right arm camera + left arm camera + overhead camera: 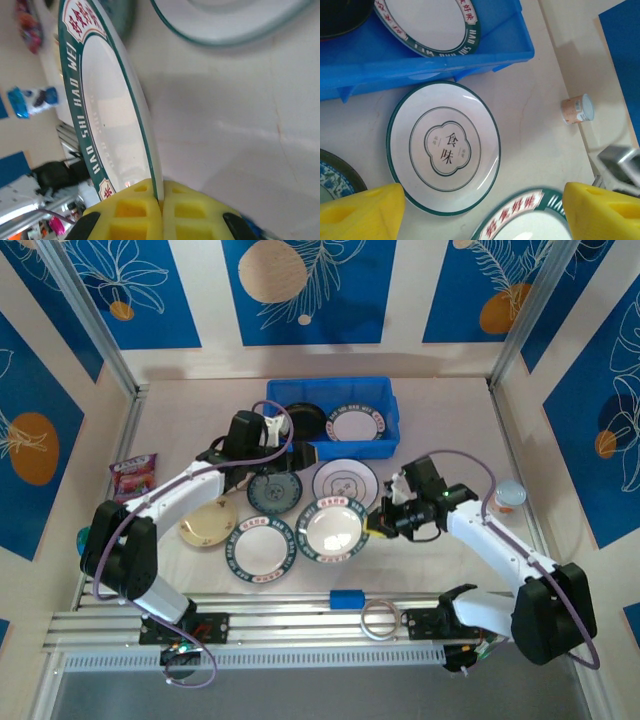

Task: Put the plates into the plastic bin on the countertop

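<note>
The blue plastic bin [330, 386] [445, 62] stands at the back of the countertop [450, 430]. It holds a black plate [300, 420] and a green-and-red-rimmed plate [357, 425] [427, 25]. My left gripper [303, 453] [480, 220] hangs open just in front of the bin, over the white grey-patterned plate [345, 483] [444, 147]. My right gripper [380, 523] [161, 192] is shut on the right rim of another green-and-red-rimmed plate [333, 528] [105, 100] [530, 220]. A dark teal plate [273, 492], a third rimmed plate [263, 548] and a cream plate [208, 523] lie to the left.
A pink snack packet [133, 475] lies at the far left. A small blue block [347, 598] and a clear tape ring [380, 620] sit on the front aluminium rails. A small cup [510, 495] [578, 109] stands near the right wall.
</note>
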{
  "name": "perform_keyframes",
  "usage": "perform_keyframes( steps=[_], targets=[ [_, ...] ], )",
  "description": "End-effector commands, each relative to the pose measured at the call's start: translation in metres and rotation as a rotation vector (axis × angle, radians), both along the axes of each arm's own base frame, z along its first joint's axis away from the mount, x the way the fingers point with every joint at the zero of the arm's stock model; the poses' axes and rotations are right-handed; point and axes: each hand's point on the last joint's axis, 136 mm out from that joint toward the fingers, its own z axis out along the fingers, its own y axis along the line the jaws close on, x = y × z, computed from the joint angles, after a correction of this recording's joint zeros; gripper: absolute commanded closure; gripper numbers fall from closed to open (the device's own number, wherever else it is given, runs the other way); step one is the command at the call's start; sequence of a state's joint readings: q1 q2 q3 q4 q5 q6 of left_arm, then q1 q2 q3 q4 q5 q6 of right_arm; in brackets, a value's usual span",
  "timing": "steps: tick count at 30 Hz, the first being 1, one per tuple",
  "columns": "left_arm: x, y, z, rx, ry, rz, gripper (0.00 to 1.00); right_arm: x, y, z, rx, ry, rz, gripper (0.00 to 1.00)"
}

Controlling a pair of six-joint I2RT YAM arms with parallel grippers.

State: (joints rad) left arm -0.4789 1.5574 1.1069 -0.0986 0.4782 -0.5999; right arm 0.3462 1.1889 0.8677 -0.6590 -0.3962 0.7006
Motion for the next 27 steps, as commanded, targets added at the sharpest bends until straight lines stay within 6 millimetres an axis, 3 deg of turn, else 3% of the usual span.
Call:
perform_keyframes(
  steps=[1,7,14,24,27],
  targets=[
    [0.002,0.003,0.017,-0.034,-0.012,-0.019,0.19,0.026,0.005,0.027,0.045,-0.066,0.004,1.0],
    [0.007,0.009,0.023,-0.06,-0.017,0.003,0.22,0.07,0.011,0.049,0.078,-0.144,-0.008,1.0],
    [0.007,0.014,0.021,-0.103,0.007,0.021,0.39,0.085,0.01,0.06,0.117,-0.193,-0.026,1.0],
    [0.012,0.017,0.017,-0.154,0.032,0.041,0.73,0.097,0.017,0.053,0.197,-0.169,-0.053,1.0],
    [0.012,0.018,0.017,-0.147,0.033,0.044,0.94,0.101,0.018,0.049,0.193,-0.16,-0.055,1.0]
  ],
)
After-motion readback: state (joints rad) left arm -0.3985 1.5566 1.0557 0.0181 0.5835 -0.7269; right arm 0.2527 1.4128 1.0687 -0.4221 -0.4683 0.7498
